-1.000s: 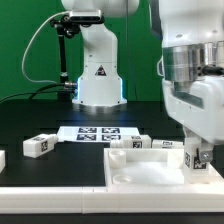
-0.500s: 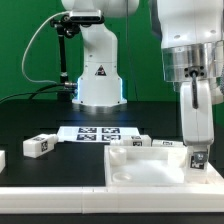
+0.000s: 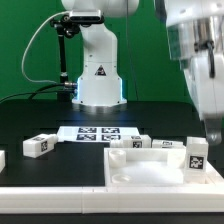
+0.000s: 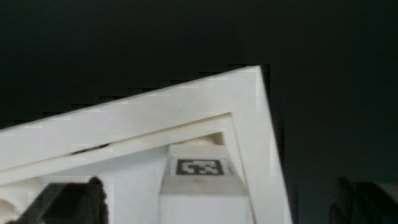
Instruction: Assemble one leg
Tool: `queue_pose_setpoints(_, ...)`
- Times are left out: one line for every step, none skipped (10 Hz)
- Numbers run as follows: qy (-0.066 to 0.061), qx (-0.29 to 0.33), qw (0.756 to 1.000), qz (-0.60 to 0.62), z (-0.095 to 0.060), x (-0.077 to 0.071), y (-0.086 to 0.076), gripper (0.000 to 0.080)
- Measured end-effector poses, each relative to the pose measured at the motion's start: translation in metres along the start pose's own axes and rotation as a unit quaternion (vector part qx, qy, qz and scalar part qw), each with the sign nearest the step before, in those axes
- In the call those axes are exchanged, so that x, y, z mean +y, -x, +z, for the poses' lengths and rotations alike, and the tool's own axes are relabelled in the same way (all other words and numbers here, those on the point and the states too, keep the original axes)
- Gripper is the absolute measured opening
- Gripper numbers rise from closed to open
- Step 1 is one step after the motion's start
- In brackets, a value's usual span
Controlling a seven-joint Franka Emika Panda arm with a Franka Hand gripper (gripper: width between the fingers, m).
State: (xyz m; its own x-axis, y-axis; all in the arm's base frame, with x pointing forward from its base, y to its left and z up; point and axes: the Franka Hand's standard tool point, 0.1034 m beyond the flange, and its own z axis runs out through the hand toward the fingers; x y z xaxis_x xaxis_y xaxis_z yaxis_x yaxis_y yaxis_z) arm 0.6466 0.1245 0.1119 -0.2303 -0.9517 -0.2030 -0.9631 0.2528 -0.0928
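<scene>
Now you see the leg (image 3: 196,155) standing upright on the white panel (image 3: 140,170); the gripper (image 3: 210,128) fingers are released.

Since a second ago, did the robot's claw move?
Yes. The gripper rose off the leg, which stays upright in the white panel's corner.

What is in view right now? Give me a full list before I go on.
Leg: one, white with a black-and-white tag, upright at the panel's corner on the exterior view's right.
Other legs: at least three, white, tagged, lying on the black table; one more part is cut off at the exterior view's left edge.
Panel: one, white, flat with raised rims, front of table.
Marker board: one, white with tags, mid-table.
Table: one, black.
Gripper: one, raised above the leg, apart from it; jaws open.
</scene>
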Motion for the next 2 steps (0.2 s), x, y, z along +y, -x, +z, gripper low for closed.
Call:
queue_pose_setpoints(0.003,0.003,1.0,0.0,0.0049,0.0025,-0.0028,0.0647)
queue_pose_setpoints(0.005,0.005,1.0,0.0,0.0087,0.0032,-0.0037,0.0647)
